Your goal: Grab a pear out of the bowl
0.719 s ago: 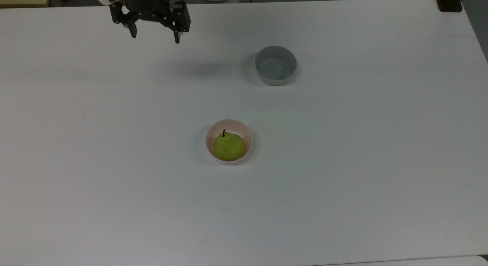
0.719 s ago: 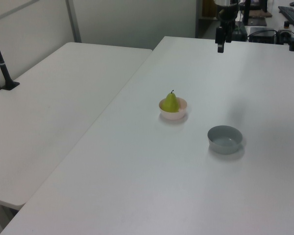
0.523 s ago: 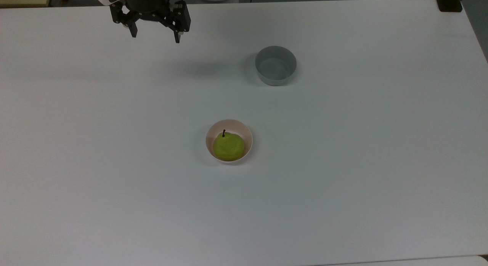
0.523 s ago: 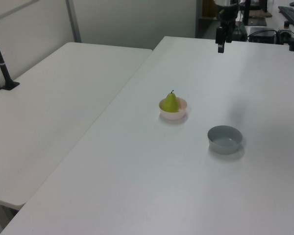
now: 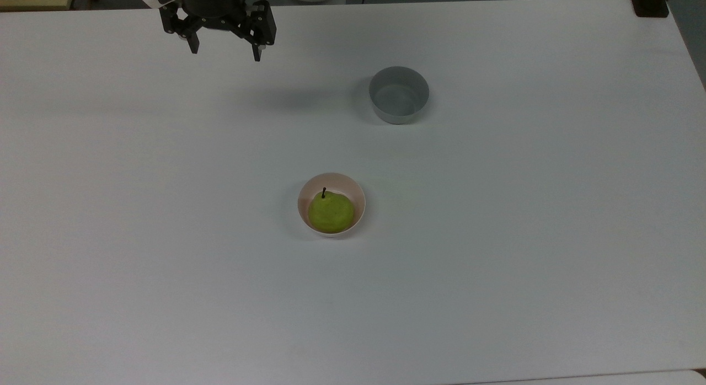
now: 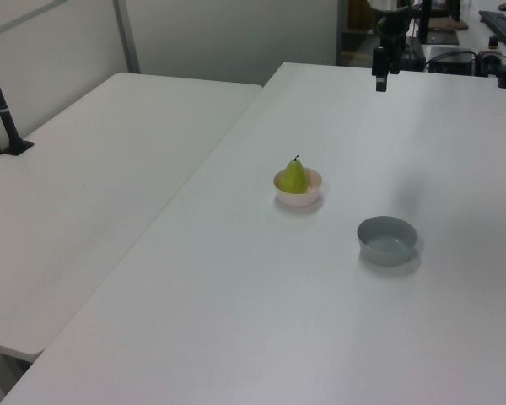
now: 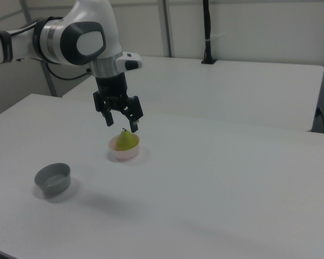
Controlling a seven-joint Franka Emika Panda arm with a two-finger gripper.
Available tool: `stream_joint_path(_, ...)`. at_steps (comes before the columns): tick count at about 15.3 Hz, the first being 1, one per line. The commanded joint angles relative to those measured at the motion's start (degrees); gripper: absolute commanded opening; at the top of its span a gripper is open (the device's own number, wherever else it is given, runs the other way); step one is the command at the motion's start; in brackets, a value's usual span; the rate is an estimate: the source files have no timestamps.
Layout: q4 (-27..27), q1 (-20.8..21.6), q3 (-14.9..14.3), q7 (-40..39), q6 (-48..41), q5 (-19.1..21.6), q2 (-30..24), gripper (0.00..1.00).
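The gripper (image 5: 224, 54) hangs in the air above the white table (image 5: 496, 236) with its two black fingers (image 5: 256, 53) spread well apart and pointing down, nothing between them. In the top view the fingertips sit near the upper edge, and the pear (image 5: 330, 211) lies well below them and off toward the top view's right, far from either tip. The pear stands upright in the pale pink bowl (image 5: 356, 194), its short dark stem up, its rounded bottom resting inside the rim. The grey bowl (image 5: 398, 95) stands apart from the pink one, further to the top view's right of the fingers and closer to their level than the pear is. In the right view the gripper (image 7: 121, 125) appears just above the pear (image 7: 127, 141) and the bowl (image 7: 124, 154), though the other views show them well apart across the table; the grey bowl (image 7: 53, 178) sits below and to the right view's left of the fingers. In the left view the gripper (image 6: 380, 83) shows at the far end of the table, with the pear (image 6: 295, 177) in its bowl (image 6: 298, 196) much nearer the camera and the grey bowl (image 6: 387, 239) nearer still.
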Motion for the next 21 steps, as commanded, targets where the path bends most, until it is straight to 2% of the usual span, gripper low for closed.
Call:
stream_joint_path(1,-1.09,0.31,0.13,-1.35,-1.09,-0.37,-1.25,1.00)
stream_joint_path(10,-0.13,1.36,0.21,-1.70,5.33,0.33,2.53,1.00)
stream_joint_path(13,4.69,2.58,0.65,-1.17,5.24,0.59,6.74,1.00)
stream_joint_path(17,10.75,4.08,0.57,-1.00,5.42,4.72,13.41,1.00)
stream_joint_path(21,17.62,8.03,-0.05,-0.39,6.55,6.13,20.09,1.00)
